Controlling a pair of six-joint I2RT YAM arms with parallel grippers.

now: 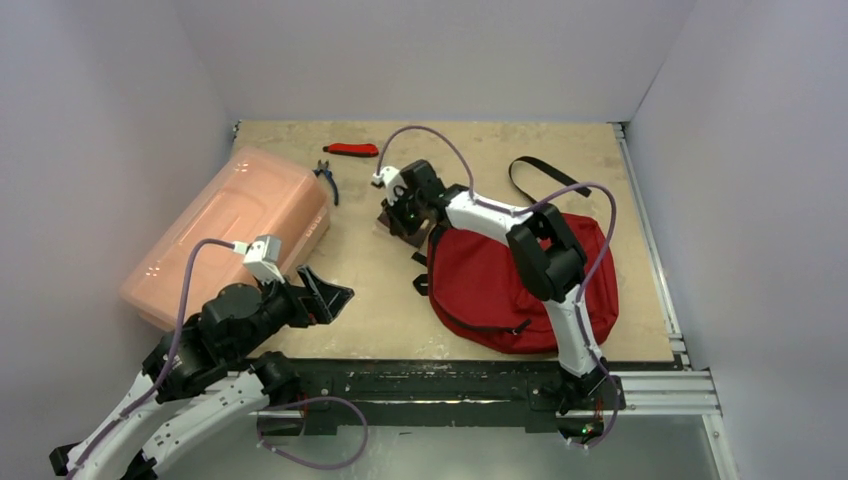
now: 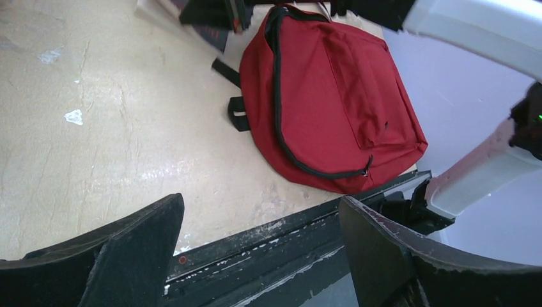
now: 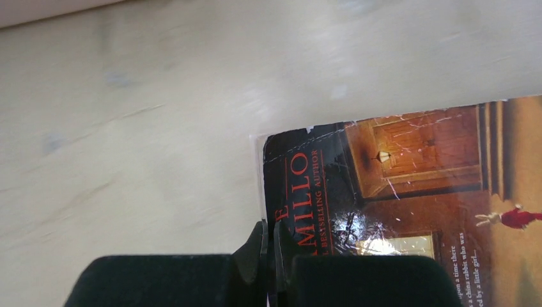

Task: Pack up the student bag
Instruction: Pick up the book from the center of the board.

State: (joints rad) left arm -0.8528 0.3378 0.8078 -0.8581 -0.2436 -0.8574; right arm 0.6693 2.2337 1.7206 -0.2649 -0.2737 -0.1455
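Right jaws closed at book (image 3: pixel 409 192) edge lettered "MILLO", "BESTSELLING AUTHOR"; left jaws wide open.

Left arm (image 1: pixel 215 335) and right arm (image 1: pixel 572 335): white shells, chunky black joints, a purple cable (image 1: pixel 425 128) looping off each, black wedge fingers (image 2: pixel 134 249), tiny green LED (image 1: pixel 410 213) on the right one.

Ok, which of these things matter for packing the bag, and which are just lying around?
For the job: red backpack, book beside it, right gripper shut over the book.
Lying about: pink box, pliers, red-handled tool.
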